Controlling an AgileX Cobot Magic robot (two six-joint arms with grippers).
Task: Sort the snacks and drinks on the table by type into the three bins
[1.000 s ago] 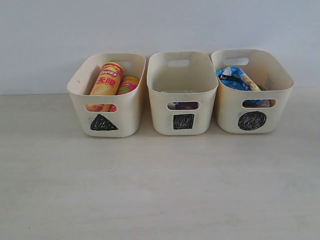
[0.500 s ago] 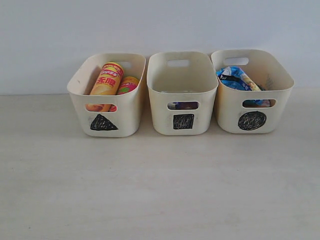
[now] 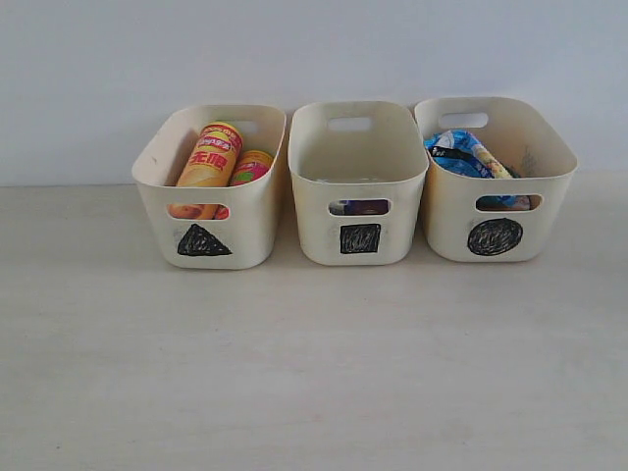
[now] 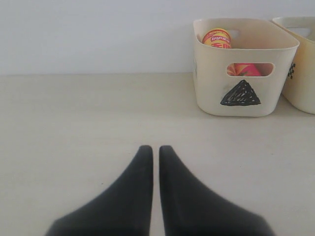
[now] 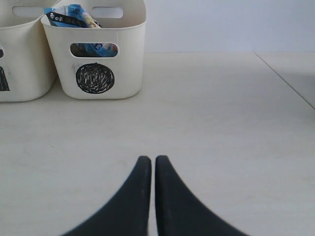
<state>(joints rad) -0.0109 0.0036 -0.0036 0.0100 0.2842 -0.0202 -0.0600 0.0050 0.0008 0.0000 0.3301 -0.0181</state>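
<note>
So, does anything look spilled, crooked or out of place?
Nothing stands out. Chip tubes lean inside the triangle bin, flat packets poke up from the circle bin, the square bin sits between; all upright, in a row.

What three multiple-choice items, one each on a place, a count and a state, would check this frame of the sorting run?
1. The chip tubes lie in the bin marked with a:
A. triangle
B. square
C. circle

2. Chip tubes showing in the exterior view:
A. one
B. two
C. five

3. The left gripper is:
A. wide open
B. shut on a packet
C. shut and empty

Answers:
1 A, the tubes lean inside the triangle bin.
2 B, a yellow tube and a pink tube stand side by side.
3 C, its jaws are closed with nothing between them.
</note>
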